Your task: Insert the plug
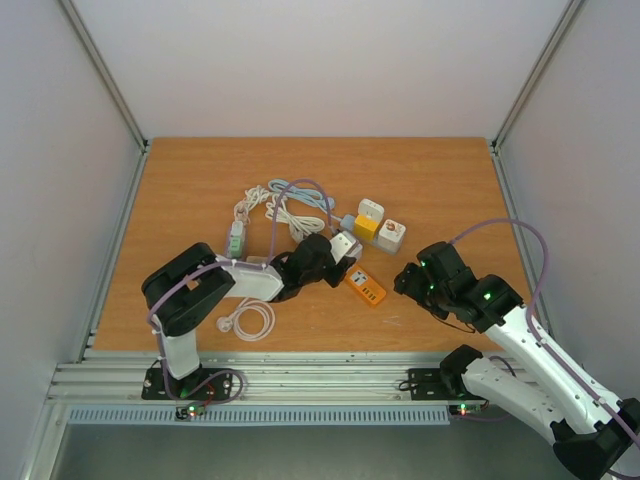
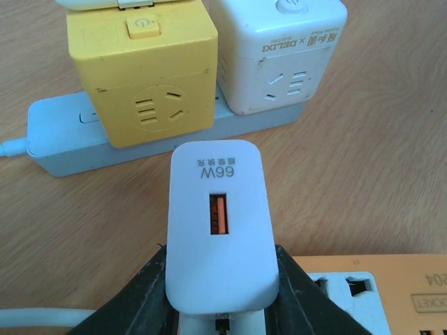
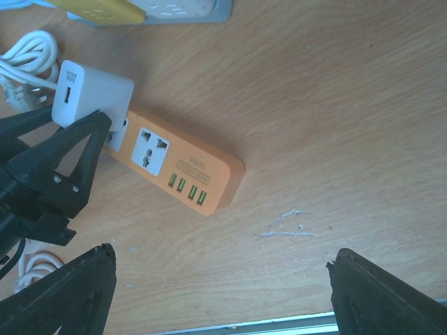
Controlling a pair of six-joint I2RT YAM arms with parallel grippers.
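The plug is a white 66W charger block (image 2: 218,230) with an orange USB port. My left gripper (image 2: 220,257) is shut on its sides. It stands over the end socket of the orange power strip (image 3: 183,173), and its prongs are hidden. From above, the plug (image 1: 346,244) sits at the strip's (image 1: 367,289) far-left end, with the left gripper (image 1: 340,250) on it. My right gripper (image 1: 410,284) hovers open just right of the strip with nothing between its fingers (image 3: 383,293). In the right wrist view the plug (image 3: 94,94) shows at upper left.
A yellow cube socket (image 1: 370,217) and a white cube socket (image 1: 391,236) sit on a grey-blue strip (image 2: 63,136) just beyond the plug. White coiled cables (image 1: 280,210) lie behind the left arm and another coil (image 1: 250,320) lies near its base. White walls enclose the table.
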